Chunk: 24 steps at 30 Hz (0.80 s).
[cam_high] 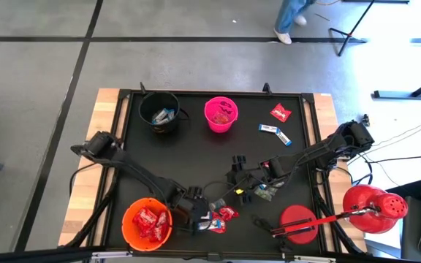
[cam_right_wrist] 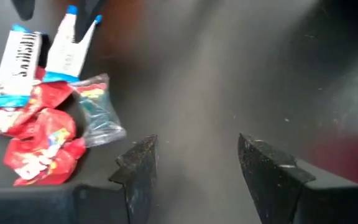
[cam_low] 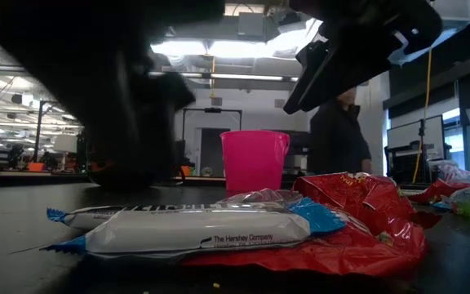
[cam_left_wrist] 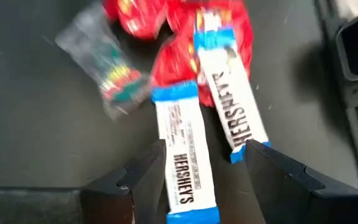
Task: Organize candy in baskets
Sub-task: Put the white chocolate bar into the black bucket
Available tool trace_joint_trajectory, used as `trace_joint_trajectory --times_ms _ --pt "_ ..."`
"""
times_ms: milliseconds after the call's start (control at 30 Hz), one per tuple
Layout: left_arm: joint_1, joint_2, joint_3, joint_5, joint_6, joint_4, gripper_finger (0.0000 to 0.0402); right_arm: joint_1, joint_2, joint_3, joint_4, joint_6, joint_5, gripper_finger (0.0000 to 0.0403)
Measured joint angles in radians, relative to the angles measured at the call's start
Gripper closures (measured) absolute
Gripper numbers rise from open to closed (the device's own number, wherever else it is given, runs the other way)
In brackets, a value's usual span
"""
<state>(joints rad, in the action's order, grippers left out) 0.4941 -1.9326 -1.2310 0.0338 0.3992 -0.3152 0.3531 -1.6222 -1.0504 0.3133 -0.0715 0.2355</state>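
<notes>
From above, the left gripper [cam_high: 205, 217] hangs over a candy pile [cam_high: 221, 217] beside the orange basket [cam_high: 147, 223]; the right gripper [cam_high: 245, 184] waits mid-table. At table level, a white bar [cam_low: 194, 229] lies on red packets [cam_low: 357, 220]. The left wrist shows open jaws straddling a bar [cam_left_wrist: 184, 155]. The right wrist shows open, empty jaws.

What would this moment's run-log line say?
left gripper: open, straddling a blue-and-white bar | right gripper: open, empty, above mat | orange bucket: holds red packets
</notes>
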Motion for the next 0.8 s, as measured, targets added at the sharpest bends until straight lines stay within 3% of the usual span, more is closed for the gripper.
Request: trace_joint_trajectory --times_ms 167,533,800 --pt "-0.003 -0.045 0.0 -0.031 0.026 0.004 0.0192 0.0 0.0 0.0 0.005 0.0 0.0 0.0185" --pt "-0.01 -0.068 -0.002 0.082 0.044 -0.026 0.0194 0.0 0.0 0.0 0.004 -0.002 0.0 0.0185" --pt "-0.012 -0.068 -0.002 0.1 0.039 -0.06 0.0251 0.0 0.0 0.0 0.004 -0.002 0.0 0.0185"
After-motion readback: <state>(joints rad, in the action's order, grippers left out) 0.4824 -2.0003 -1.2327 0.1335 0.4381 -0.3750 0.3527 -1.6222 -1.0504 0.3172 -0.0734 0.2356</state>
